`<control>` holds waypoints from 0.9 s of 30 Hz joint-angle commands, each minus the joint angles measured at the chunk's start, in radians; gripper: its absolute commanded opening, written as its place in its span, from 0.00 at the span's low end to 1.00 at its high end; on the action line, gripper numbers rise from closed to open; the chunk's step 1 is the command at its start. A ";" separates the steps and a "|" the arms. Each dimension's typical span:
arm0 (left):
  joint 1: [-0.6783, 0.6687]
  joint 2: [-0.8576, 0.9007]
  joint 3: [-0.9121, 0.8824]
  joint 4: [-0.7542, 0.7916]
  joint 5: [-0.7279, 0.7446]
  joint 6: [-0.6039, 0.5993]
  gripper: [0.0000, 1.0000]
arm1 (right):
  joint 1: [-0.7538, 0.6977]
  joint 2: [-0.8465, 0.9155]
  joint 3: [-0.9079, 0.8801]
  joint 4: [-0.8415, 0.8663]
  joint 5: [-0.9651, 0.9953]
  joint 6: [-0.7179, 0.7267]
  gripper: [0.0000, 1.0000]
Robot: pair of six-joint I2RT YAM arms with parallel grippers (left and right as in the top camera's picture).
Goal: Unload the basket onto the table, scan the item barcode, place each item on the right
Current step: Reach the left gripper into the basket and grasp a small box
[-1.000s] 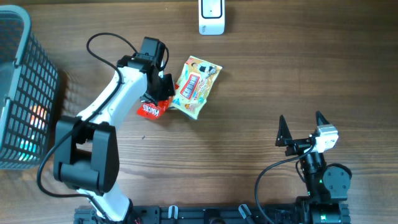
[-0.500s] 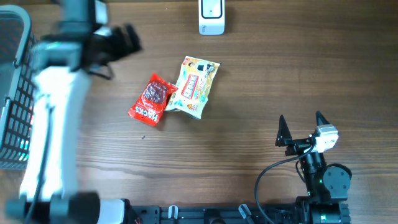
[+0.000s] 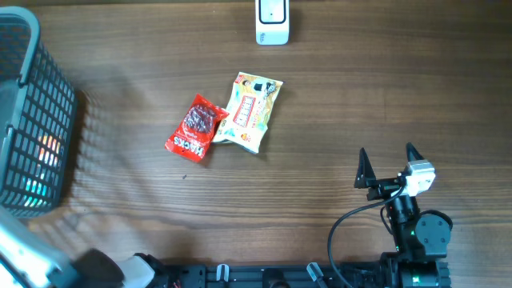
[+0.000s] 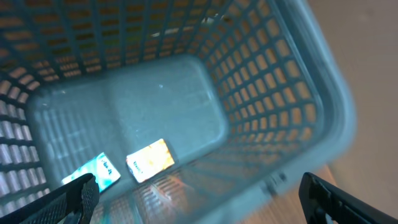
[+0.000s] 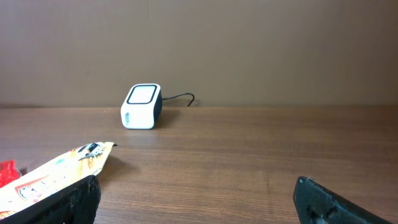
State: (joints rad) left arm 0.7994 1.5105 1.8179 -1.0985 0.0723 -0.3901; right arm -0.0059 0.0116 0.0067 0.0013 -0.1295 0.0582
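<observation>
On the table, from overhead: a red crinkled foil snack packet (image 3: 196,128) and a yellow printed plastic snack bag (image 3: 254,112) lie near the middle with their edges touching
Scanner: the small white box-shaped barcode scanner (image 3: 272,22) stands at the far edge, well apart from both packs
Basket: a grey plastic mesh basket (image 3: 48,96) sits at the left edge, with pale and orange patches showing through its wall
Right side: the right fingers (image 3: 364,166) are spread wide and empty near the front right, well apart from the packs
Left side: only a blurred white stretch of the left arm (image 3: 24,256) shows in the lower left corner, and its fingers cannot be made out here

Left wrist view, fingers: the left fingers (image 4: 74,194) stand wide apart above the basket (image 4: 261,74) with nothing between them
Left wrist view, basket floor: a yellowish pack (image 4: 149,160) and a white and teal pack (image 4: 102,173) lie just beside each other

Right wrist view, fingers: the right fingers (image 5: 71,200) are wide and hold nothing, well above the table
Right wrist view, ahead: the scanner (image 5: 142,106) stands far off with its cable trailing behind it
Right wrist view, near left: the yellow bag (image 5: 56,177) lies flat, and a corner of the red packet (image 5: 6,169) shows at the frame edge

Done, as a judgement: the two packs in the basket look already dealt with
Left to do: the red packet and the yellow bag are both still on the table, not gripped and nowhere near the scanner, so each still needs picking up, showing to the scanner and probably dropping in the basket
</observation>
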 commanded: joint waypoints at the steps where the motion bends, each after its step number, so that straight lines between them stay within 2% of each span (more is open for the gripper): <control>1: 0.013 0.153 -0.002 0.033 0.031 -0.014 1.00 | -0.005 -0.004 -0.002 0.005 0.009 -0.005 1.00; 6: 0.041 0.346 -0.002 0.046 0.027 -0.009 1.00 | -0.005 -0.004 -0.002 0.006 0.009 -0.005 1.00; 16: 0.050 0.594 -0.002 -0.034 0.042 -0.007 1.00 | -0.005 -0.004 -0.002 0.005 0.009 -0.006 1.00; 27: 0.049 0.656 -0.050 -0.072 0.175 -0.008 1.00 | -0.005 -0.004 -0.002 0.005 0.009 -0.005 1.00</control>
State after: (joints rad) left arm 0.8463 2.1582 1.7912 -1.1671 0.1970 -0.3954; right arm -0.0059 0.0116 0.0067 0.0013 -0.1295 0.0582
